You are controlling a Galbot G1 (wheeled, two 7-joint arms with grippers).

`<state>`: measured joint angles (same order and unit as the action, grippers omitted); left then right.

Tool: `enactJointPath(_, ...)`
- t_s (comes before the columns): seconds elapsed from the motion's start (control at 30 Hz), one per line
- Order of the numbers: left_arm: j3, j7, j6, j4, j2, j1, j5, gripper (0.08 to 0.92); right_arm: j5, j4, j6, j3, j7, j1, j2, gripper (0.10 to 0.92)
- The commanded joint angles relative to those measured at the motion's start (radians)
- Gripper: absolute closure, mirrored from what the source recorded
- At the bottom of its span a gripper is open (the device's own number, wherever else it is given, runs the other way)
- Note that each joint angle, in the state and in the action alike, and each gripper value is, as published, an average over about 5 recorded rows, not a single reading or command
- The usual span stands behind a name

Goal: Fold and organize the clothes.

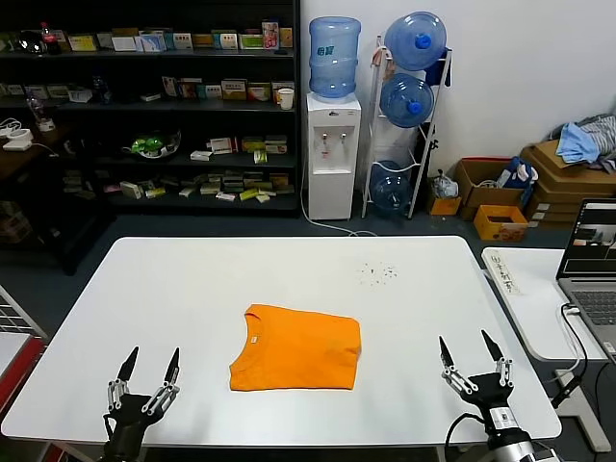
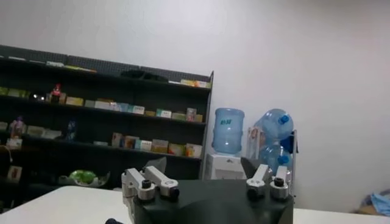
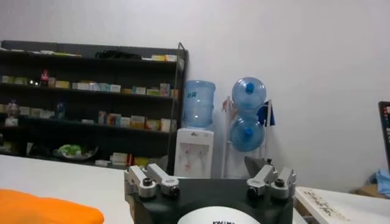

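While folded into a neat block, lies centred on the white worktop (image 1: 289, 260): orange T-shirt (image 1: 296, 361). Parked at the near edge, well apart from it, left gripper (image 1: 149, 364) and right gripper (image 1: 470, 348), jaws spread, holding nothing. Risk: careless regrasp could drag layers and undo the fold.

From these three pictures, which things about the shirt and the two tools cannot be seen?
- T-shirt, head view: folded, so inner layers and underside are hidden; any lettering is out of sight.
- T-shirt, right wrist view: cut off by the picture's edge.
- Left wrist view: no shirt appears.
- Left tool and right tool: open, empty; arms cut off below.
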<state>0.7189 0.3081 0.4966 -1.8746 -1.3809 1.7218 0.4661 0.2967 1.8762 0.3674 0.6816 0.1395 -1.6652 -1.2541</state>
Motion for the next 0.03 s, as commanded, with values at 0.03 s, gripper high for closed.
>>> enactJointPath(0.03,0.017,0.017,0.02,0.003,-0.009,0.007,-0.009,0.177,-0.013,-0.004,0.018,0.001,0.01,-0.005,-0.013,0.203)
